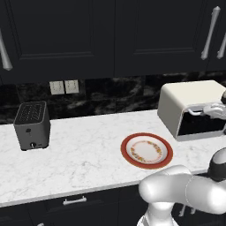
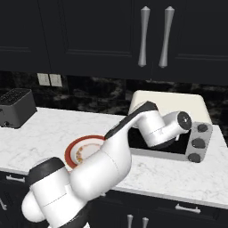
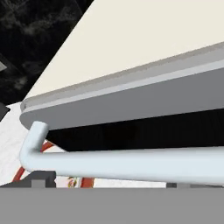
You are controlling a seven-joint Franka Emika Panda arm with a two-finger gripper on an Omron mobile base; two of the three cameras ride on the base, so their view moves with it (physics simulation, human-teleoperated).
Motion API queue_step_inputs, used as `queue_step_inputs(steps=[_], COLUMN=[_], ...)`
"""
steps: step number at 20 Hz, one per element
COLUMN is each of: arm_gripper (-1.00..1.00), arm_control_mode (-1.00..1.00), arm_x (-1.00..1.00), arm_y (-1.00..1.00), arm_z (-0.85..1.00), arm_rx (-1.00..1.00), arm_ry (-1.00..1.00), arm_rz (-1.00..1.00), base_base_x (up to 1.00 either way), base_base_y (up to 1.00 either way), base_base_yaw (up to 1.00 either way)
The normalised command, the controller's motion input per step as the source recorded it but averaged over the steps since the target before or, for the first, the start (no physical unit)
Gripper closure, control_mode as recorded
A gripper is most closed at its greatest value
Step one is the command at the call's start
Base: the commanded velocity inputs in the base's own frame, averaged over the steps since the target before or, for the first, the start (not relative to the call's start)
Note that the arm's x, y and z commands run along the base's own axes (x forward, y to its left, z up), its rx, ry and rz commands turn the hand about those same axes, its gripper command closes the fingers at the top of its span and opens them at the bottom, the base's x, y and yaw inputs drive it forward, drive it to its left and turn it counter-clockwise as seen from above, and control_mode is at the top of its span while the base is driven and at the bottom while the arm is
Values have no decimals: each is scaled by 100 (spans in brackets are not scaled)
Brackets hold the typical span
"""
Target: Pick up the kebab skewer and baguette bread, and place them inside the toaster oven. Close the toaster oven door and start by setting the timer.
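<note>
Marble counter (image 1: 79,154): plate (image 1: 147,151) bare beside toaster oven (image 1: 190,99); I see door (image 1: 202,126) shut, gripper (image 1: 212,110) spread at handle (image 3: 131,164).

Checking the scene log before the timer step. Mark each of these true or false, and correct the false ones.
1. The plate on the counter carries the skewer and the loaf. False: it is bare, showing just its flower pattern.
2. The slot toaster stands on the counter left of the plate. True.
3. The toaster oven door hangs fully down, flat. False: it stands upright against the front of the toaster oven.
4. The hand is at the door's bar handle. True.
5. The oven's knobs sit on its left side. False: they run down its right side.
</note>
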Motion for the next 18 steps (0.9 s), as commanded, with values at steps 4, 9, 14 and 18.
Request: queue_step_inputs(steps=[4, 9, 14, 18], arm_gripper=[-100, -100, -100, -100], arm_control_mode=[-100, -100, -100, -100], arm_x=[73, 54, 15, -49], arm_y=[10, 4, 0, 0], arm_z=[-7, -3, 0, 7], arm_rx=[0, 0, 0, 0], arm_ry=[0, 0, 0, -14], arm_rz=[0, 0, 0, 0], base_base_x=[0, 0, 0, 0], base_base_y=[0, 0, 0, 0], base_base_yaw=[0, 0, 0, 0])
